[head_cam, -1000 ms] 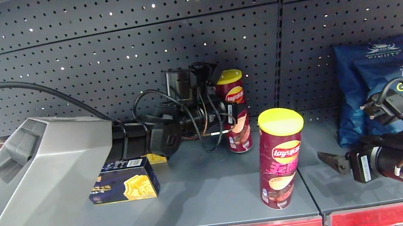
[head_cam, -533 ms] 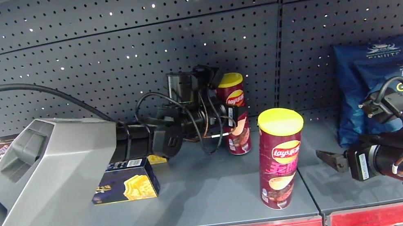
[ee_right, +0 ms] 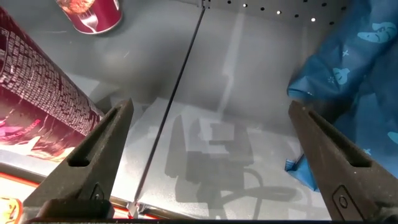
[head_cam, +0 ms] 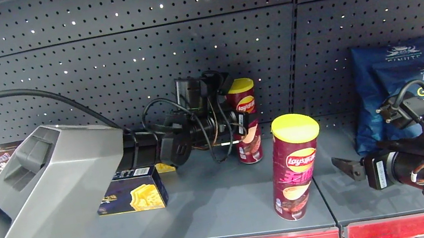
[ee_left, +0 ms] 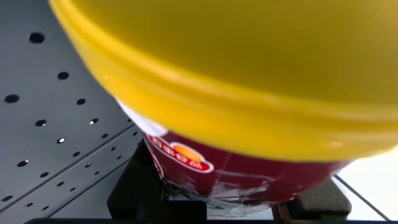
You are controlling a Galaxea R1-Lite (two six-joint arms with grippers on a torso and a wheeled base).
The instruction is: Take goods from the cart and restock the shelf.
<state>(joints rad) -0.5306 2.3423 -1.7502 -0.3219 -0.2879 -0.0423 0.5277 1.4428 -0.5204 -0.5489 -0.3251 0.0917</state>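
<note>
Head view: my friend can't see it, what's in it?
The left gripper grips a yellow-lidded chips can at the back of the shelf. A second chips can stands near the front, between a dark blue box and the open right gripper; blue snack bags stand behind it.

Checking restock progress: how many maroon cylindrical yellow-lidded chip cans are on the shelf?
2. The back maroon can stands by the pegboard in the left gripper; the front maroon can stands free near the grey shelf's front edge. None seems hidden.
</note>
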